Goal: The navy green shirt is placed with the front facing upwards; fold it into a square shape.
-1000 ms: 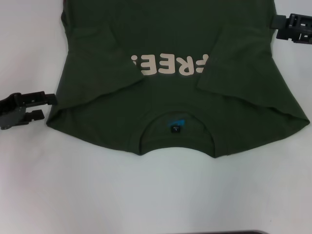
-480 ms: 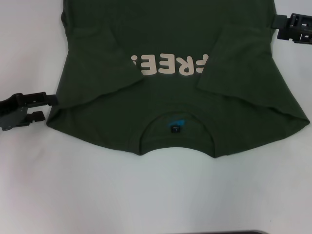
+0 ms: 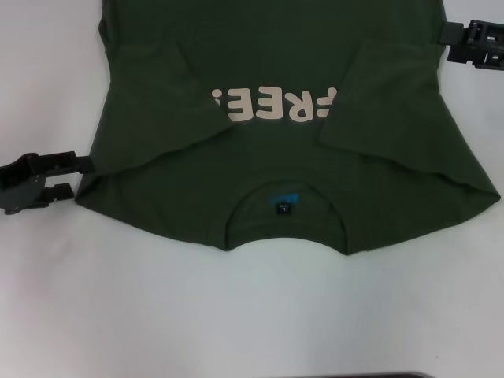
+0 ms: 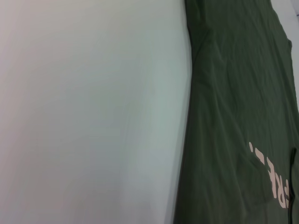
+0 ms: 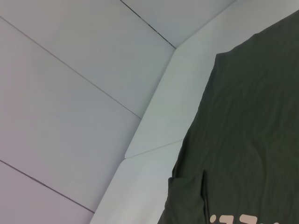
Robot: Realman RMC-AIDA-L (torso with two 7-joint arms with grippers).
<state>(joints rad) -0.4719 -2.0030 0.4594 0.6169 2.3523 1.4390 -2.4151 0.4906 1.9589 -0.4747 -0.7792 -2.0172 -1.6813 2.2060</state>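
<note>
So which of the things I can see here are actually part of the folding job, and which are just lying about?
Part of the job:
- the green shirt, front up, both sleeves folded in
- the left gripper, open at the shirt's left edge
- the right gripper, beside the shirt's right edge

Just there:
- the white table under it all
- a dark strip at the table's near edge

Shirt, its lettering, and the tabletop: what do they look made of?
Shirt: soft knit fabric, probably cotton, matte; it creases and its folded sleeves lie limp. Lettering: cream print, flat and opaque, likely screen-printed or vinyl; can't tell which. Table: smooth white hard surface, faint sheen, possibly laminate or painted board. Left gripper and right gripper sit at the shirt's edges.
</note>
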